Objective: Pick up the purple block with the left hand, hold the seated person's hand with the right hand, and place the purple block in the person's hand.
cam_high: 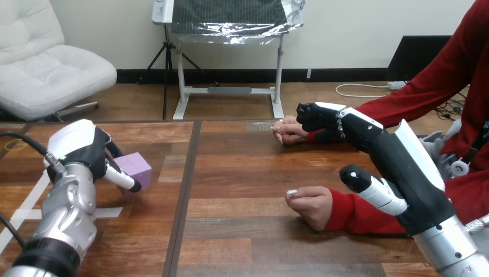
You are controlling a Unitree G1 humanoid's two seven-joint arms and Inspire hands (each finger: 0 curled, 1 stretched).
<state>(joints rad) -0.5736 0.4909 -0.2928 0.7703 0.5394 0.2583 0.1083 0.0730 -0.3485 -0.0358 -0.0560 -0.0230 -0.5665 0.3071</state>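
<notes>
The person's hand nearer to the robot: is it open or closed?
Closed. The person's near hand rests on the table as a fist, fingers curled under.

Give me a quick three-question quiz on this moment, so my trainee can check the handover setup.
1. Short answer: which robot hand is beside the purple block on the table?
2. True or false: the purple block already lies in one of the person's hands.
3. Pick one. The right hand stretches out over the wrist of:
A. the person's farther hand
B. the person's nearer hand
C. neither hand

Key:
1. The left hand.
2. False: the block is on the table, at the far side from the person.
3. A.
</notes>
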